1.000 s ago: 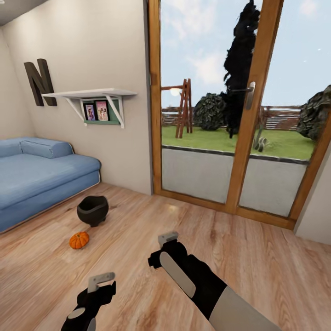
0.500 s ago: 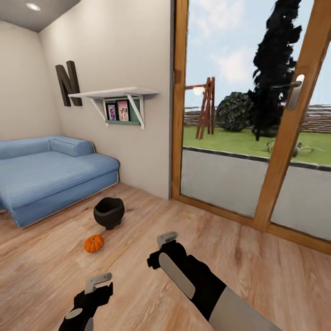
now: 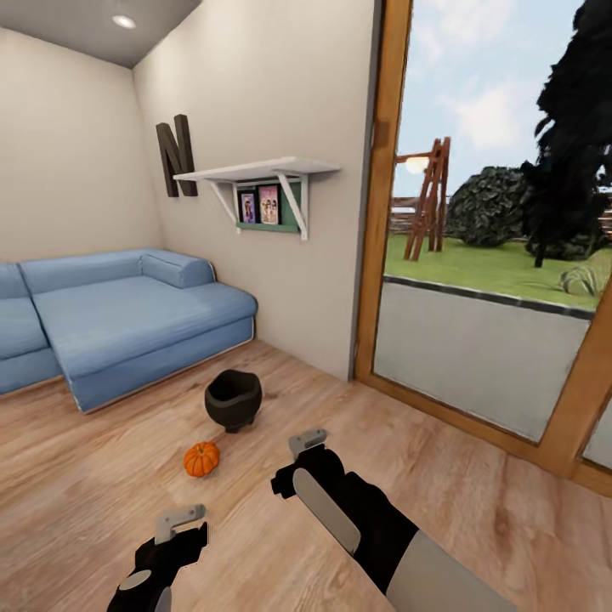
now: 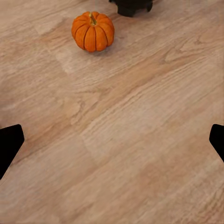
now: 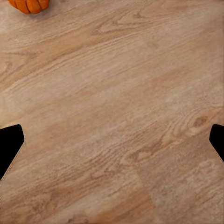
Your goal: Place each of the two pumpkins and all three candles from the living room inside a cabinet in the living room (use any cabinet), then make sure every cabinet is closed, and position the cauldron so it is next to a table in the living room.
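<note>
One orange ribbed pumpkin [image 3: 201, 459] lies on the wood floor, and the black cauldron [image 3: 233, 400] stands just behind it, near the sofa's corner. In the head view my left gripper [image 3: 180, 520] hovers low in front of the pumpkin, and my right gripper [image 3: 307, 444] hovers to the pumpkin's right. The left wrist view has the pumpkin [image 4: 93, 31] ahead of the open fingers, with the cauldron's base [image 4: 132, 5] beyond it. In the right wrist view the pumpkin [image 5: 30, 4] sits at the frame's corner. Both grippers are open and hold nothing. The candles, cabinet and table are out of view.
A blue corner sofa [image 3: 127, 323] fills the left side against the wall. A wall shelf [image 3: 259, 170] with photos hangs above the cauldron. A wood-framed glass door [image 3: 476, 340] takes up the right. Bare plank floor [image 3: 476, 501] lies around the arms.
The camera has turned, so the sofa, cauldron, pumpkin and door frame have all slid rightwards in the picture. The pumpkin and cauldron look slightly nearer. Both arms hold the same pose.
</note>
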You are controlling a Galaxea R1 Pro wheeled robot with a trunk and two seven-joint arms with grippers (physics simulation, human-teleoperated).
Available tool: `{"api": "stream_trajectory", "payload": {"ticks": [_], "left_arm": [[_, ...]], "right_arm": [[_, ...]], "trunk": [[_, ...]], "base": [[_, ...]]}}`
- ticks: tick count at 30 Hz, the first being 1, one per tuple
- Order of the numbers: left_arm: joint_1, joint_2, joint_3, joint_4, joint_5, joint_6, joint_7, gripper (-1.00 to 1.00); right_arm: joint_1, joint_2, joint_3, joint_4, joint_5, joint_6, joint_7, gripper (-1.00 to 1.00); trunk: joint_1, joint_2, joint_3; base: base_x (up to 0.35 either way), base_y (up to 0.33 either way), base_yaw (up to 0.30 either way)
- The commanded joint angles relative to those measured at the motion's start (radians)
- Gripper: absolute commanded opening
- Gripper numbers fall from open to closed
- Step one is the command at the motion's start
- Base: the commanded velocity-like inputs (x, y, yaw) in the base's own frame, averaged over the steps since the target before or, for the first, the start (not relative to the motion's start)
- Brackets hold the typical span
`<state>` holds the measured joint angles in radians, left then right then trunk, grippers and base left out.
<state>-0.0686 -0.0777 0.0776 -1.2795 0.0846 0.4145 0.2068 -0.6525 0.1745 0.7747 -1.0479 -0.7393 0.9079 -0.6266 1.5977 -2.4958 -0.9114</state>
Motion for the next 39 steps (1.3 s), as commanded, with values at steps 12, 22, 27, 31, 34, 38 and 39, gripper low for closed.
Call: {"api": "stream_trajectory", "payload": {"ticks": [12,22,27,31,34,38,39], "left_arm": [[0.000,-0.001,0.001,-0.002,0.009,0.004,0.005,1.00],[0.000,-0.001,0.001,0.000,0.008,0.004,0.005,1.00],[0.000,-0.001,0.001,0.000,0.008,0.004,0.005,1.00],[0.000,-0.001,0.001,0.000,0.008,0.004,0.005,1.00],[0.000,-0.001,0.001,0.000,0.007,0.004,0.005,1.00],[0.000,-0.001,0.001,0.000,0.008,0.004,0.005,1.00],[0.000,-0.001,0.001,0.000,0.009,0.004,0.005,1.00]], "right_arm": [[-0.001,0.000,0.011,-0.001,-0.009,0.002,-0.010,1.00],[-0.001,0.000,0.034,-0.001,-0.009,0.002,-0.010,1.00],[-0.001,0.000,0.035,-0.003,-0.009,0.002,-0.010,1.00],[-0.001,0.000,0.036,-0.013,-0.009,0.002,-0.009,1.00],[-0.001,0.000,0.037,-0.016,-0.009,0.002,-0.008,1.00],[-0.001,0.000,0.040,-0.031,-0.010,0.002,-0.005,1.00],[-0.001,0.000,0.043,-0.035,-0.010,0.002,-0.005,1.00]], "trunk": [[0.000,0.000,-0.001],[0.000,0.000,-0.001],[0.000,0.000,-0.001],[0.000,0.000,-0.001],[0.000,0.000,-0.001],[0.000,0.000,-0.001],[0.000,0.000,-0.001]], "base": [[0.183,0.000,0.290],[0.171,-0.038,0.290],[0.223,-0.153,0.212],[0.229,-0.167,0.052],[0.230,-0.169,0.015],[0.220,-0.135,0.005],[0.179,-0.046,0.022]]}}
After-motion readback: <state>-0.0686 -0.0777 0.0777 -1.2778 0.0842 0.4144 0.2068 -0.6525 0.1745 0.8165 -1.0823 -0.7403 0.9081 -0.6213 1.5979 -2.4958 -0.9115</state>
